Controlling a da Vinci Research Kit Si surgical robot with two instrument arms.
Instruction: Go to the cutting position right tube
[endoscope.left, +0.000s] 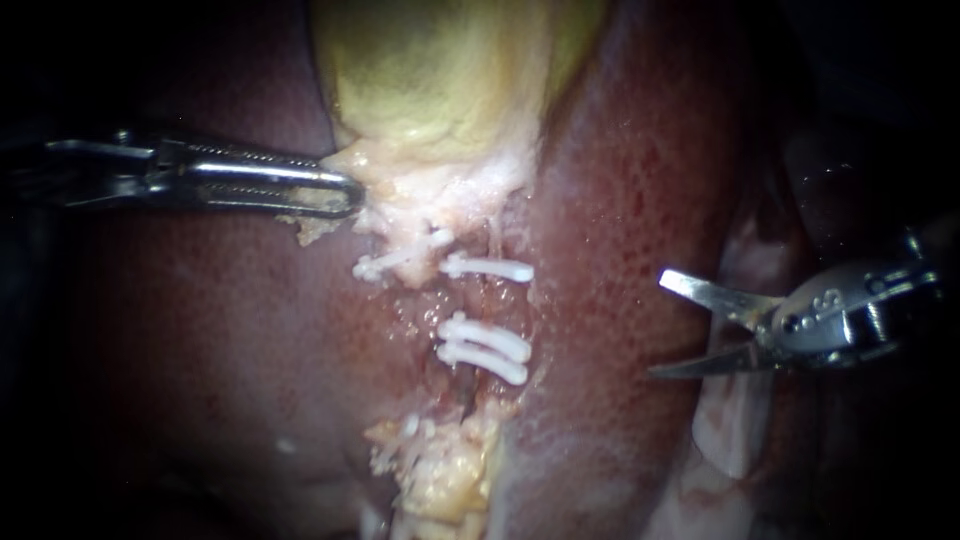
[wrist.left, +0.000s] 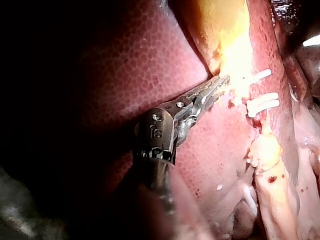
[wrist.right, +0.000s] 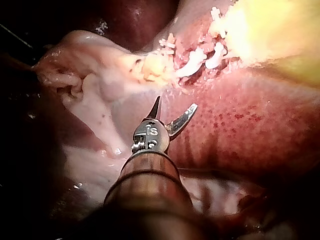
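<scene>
White clips mark where we are working: one clip (endoscope.left: 400, 262) lies to the left, another (endoscope.left: 490, 268) just to its right, and a close pair (endoscope.left: 483, 350) sits below them in the raw cleft of the liver (endoscope.left: 620, 200). We take the right tube (endoscope.left: 487, 303) to be the reddish strand running down from the upper right clip to the pair, though it is hard to tell apart from the tissue around it. Above the clips hangs the yellow-green gallbladder (endoscope.left: 440, 80), and a ragged fringe of pale tissue (endoscope.left: 400, 195) trails from its lower end. Our left instrument (endoscope.left: 345, 195) comes in level from the left, its long slotted jaws closed together on that pale tissue at its left edge. Our right instrument (endoscope.left: 656, 327) ends in two scissor blades, spread wide with nothing between them. They point toward the clips but sit well apart from them, over the smooth liver surface to the right of the cleft. Below the pair, a lump of yellow fat (endoscope.left: 445, 470) lies in the cleft.
</scene>
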